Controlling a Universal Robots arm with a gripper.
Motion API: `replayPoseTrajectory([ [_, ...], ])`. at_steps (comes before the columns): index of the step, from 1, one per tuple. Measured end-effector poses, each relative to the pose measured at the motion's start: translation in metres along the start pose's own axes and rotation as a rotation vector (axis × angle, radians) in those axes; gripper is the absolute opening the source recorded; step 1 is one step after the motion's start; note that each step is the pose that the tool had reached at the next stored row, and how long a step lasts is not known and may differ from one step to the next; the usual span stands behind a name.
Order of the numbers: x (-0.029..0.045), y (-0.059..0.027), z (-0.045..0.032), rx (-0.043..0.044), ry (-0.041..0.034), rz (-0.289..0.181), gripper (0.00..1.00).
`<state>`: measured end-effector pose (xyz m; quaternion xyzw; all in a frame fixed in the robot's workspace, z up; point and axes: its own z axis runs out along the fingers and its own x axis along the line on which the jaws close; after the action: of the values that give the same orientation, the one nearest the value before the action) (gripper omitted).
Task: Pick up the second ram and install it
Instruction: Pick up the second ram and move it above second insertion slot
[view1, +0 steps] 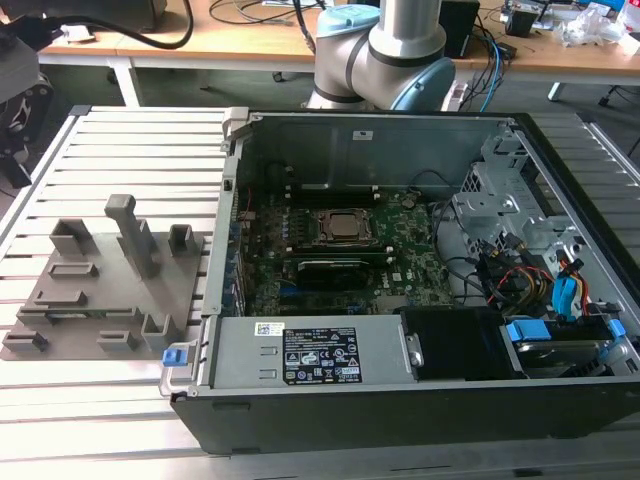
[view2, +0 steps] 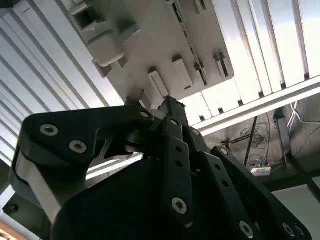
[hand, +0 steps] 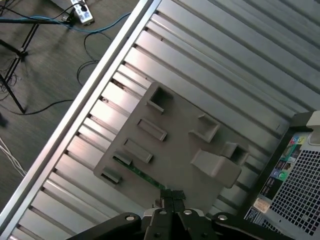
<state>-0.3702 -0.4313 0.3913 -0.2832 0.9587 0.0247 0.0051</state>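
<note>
Right up against the lens in the first wrist view: black gripper (hand: 169, 196), claw tips pinched together, clamped on nothing. Same dark linkage looming large in the second wrist view, tips closed there too. Well below those tips, the second ram (hand: 141, 173), a thin green stick seated on edge in a long slot near the rim of the gray fixture block (hand: 175, 145). Claw well above the stick, not touching. Fixture sitting on the slatted metal table (hand: 240, 60), blue cables (hand: 105, 25) trailing over the floor beyond. Over in the exterior view, fixture on the left side, open computer case (view1: 420, 150) beside it on the right, large green motherboard (view1: 400, 255) lying inside, arm base (view1: 380, 50) rising behind the case.
</note>
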Motion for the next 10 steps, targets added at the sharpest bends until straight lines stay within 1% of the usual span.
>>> replayPoseTrajectory([
  [4,0.0,0.0,0.0,-0.0016,0.0031,-0.068,0.11],
  [6,0.0,0.0,0.0,-0.0021,0.0038,-0.086,0.11],
  [10,0.0,0.0,0.0,-0.0033,0.0063,-0.14,0.11],
])
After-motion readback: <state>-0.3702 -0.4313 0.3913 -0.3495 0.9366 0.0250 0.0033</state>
